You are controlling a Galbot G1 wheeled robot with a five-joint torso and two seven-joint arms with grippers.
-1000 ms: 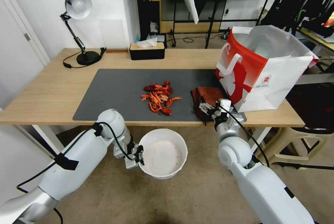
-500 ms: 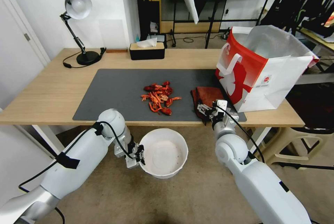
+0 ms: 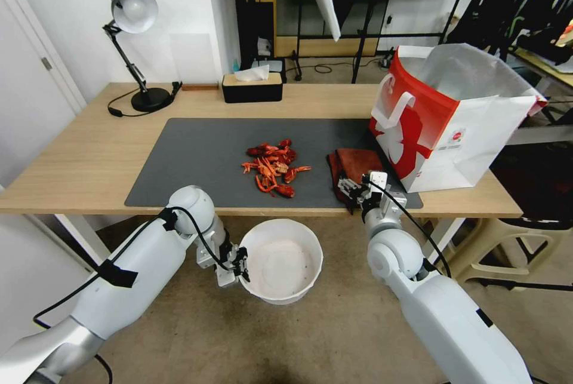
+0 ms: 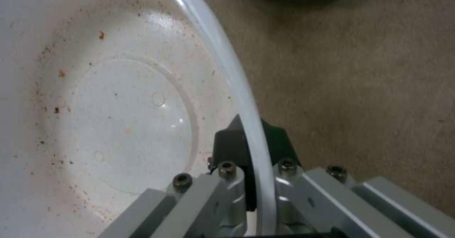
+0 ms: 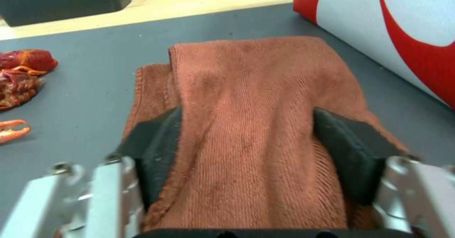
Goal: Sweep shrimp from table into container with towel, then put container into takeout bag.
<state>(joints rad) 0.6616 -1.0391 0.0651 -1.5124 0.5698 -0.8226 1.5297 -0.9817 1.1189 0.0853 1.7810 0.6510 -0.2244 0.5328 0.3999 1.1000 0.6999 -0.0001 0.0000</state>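
Observation:
The red-orange shrimp (image 3: pixel 273 168) lie in a pile mid-mat on the table (image 3: pixel 89 151); some show at the edge of the right wrist view (image 5: pixel 21 74). My left gripper (image 3: pixel 239 264) is shut on the rim of the white container (image 3: pixel 280 261), holding it below the table's front edge under the pile. In the left wrist view the gripper (image 4: pixel 251 138) pinches the rim, with the bowl (image 4: pixel 118 117) empty but speckled. My right gripper (image 3: pixel 353 187) is open, its fingers (image 5: pixel 156 138) straddling the rust-brown towel (image 5: pixel 251 124) near the mat's front right. The takeout bag (image 3: pixel 447 121) stands open just right of the towel (image 3: pixel 352 164).
A dark grey mat (image 3: pixel 197 157) covers the table's middle. A black tissue box (image 3: pixel 252 86) and a desk lamp (image 3: pixel 134 14) stand at the back. The bag's red and white wall (image 5: pixel 407 25) is close beside the right gripper. Carpeted floor lies under the container.
My right gripper has moved down and slightly left onto the towel, which now lies between its fingers. The left gripper and container have barely moved.

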